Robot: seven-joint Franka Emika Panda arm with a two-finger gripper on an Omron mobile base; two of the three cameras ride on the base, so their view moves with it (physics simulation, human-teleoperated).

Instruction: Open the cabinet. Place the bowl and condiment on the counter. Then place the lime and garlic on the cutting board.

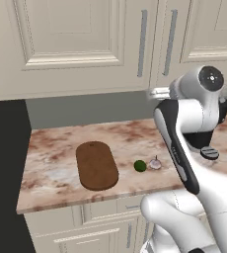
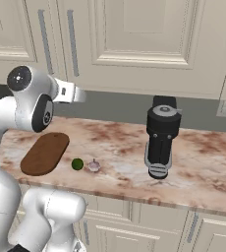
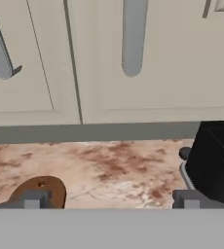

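Facing the shut cabinet (image 3: 133, 87), the fingers (image 3: 36, 198) stand wide and empty; lime (image 1: 140, 165) and garlic (image 1: 155, 163) lie on the worktop (image 1: 56, 163) beside the cutting board (image 1: 96, 165).

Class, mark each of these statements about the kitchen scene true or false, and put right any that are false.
1. The cabinet doors are shut. True.
2. The lime lies on the cutting board. False: it lies on the counter, beside the board.
3. The garlic sits right next to the lime. True.
4. The gripper is shut on a cabinet handle. False: it is open and holds nothing.
5. A black appliance stands on the counter. True.
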